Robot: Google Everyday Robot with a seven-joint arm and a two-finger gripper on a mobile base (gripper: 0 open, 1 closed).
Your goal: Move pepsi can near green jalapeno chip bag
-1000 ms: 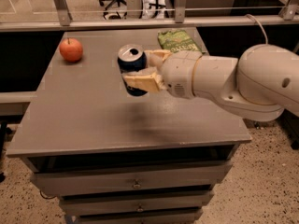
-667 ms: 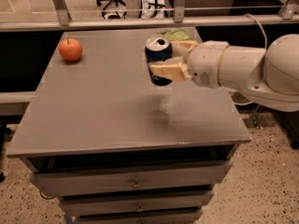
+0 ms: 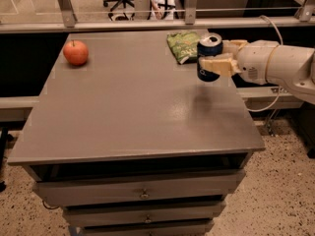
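The pepsi can, dark blue with a silver top, is held in the air above the right side of the grey table. My gripper is shut on the can, its pale fingers clamped around the can's sides, with the white arm reaching in from the right. The green jalapeno chip bag lies flat on the table's far right part, just left of and behind the can. The can's shadow falls on the table below it.
A red apple sits at the table's far left corner. The table tops a drawer cabinet. Behind it runs a metal rail with an office chair beyond. A cable hangs at the right.
My gripper has carried the can to the right and farther back, from over the table's middle to beside the chip bag. The apple and the bag have not moved.
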